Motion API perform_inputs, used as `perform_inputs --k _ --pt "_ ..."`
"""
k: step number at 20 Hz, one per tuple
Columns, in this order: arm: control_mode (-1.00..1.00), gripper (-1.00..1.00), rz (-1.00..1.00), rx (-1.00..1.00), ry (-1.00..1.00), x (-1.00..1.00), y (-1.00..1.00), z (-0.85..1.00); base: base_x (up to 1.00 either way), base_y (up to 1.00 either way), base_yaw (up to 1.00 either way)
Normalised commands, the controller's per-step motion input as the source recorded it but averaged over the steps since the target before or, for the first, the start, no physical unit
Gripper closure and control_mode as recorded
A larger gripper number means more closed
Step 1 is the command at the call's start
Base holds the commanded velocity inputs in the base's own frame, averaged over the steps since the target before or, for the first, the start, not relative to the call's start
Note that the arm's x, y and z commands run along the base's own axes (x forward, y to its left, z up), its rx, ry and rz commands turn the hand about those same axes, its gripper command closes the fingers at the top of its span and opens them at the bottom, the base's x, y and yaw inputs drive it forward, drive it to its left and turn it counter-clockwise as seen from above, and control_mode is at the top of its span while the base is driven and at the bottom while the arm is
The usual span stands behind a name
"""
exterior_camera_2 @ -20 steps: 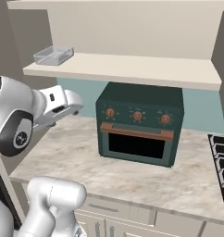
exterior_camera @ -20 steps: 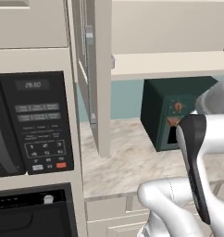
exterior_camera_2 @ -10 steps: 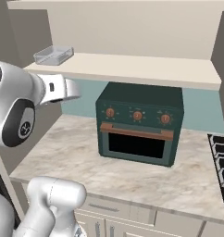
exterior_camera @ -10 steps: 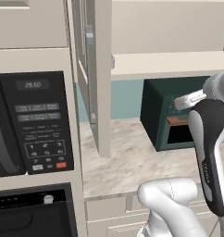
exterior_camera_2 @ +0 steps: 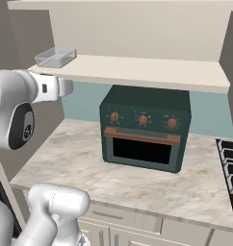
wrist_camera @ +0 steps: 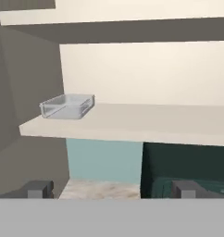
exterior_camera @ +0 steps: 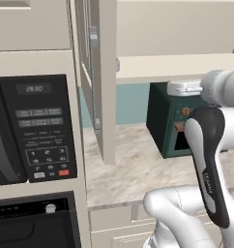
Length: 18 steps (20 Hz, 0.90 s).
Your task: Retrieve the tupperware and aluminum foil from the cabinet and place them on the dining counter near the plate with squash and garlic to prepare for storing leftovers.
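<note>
The setting is a rendered domestic kitchen. A black built-in microwave point(exterior_camera: 34, 128) with a keypad sits in cream cabinetry above a wall oven point(exterior_camera: 32, 225). A dark green countertop toaster oven point(exterior_camera_2: 145, 127) with three orange knobs stands on a marbled stone counter point(exterior_camera_2: 89, 168) before a teal backsplash point(exterior_camera_2: 84, 101). A cream open cabinet shelf point(exterior_camera_2: 147, 72) runs above; cooktop grates point(exterior_camera_2: 229, 163) show at the right.

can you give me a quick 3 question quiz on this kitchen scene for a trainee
1. True or false: the tupperware sits on the cabinet shelf.
2. What stands on the counter under that shelf? A) toaster oven B) kettle C) blender
3. The end effector is ____ (open/shut).

Key: 1 true. 2 A, the dark green toaster oven. 3 open, holding nothing.
</note>
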Motion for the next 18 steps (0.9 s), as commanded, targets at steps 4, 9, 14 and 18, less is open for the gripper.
perform_inputs --k 4,9,14,18 --pt "-1.00 -1.00 0.00 0.12 -0.02 0.33 0.41 0.72 0.00 0.00 0.00" --pt "-1.00 -1.00 0.00 0.08 0.09 0.31 0.19 0.73 0.00 0.00 0.00" --pt "-1.00 -1.00 0.00 0.00 0.03 0.34 0.01 0.01 0.00 0.00 0.00" --pt "-1.00 -1.00 0.00 0.00 0.00 0.55 0.06 -0.32 0.00 0.00 0.00"
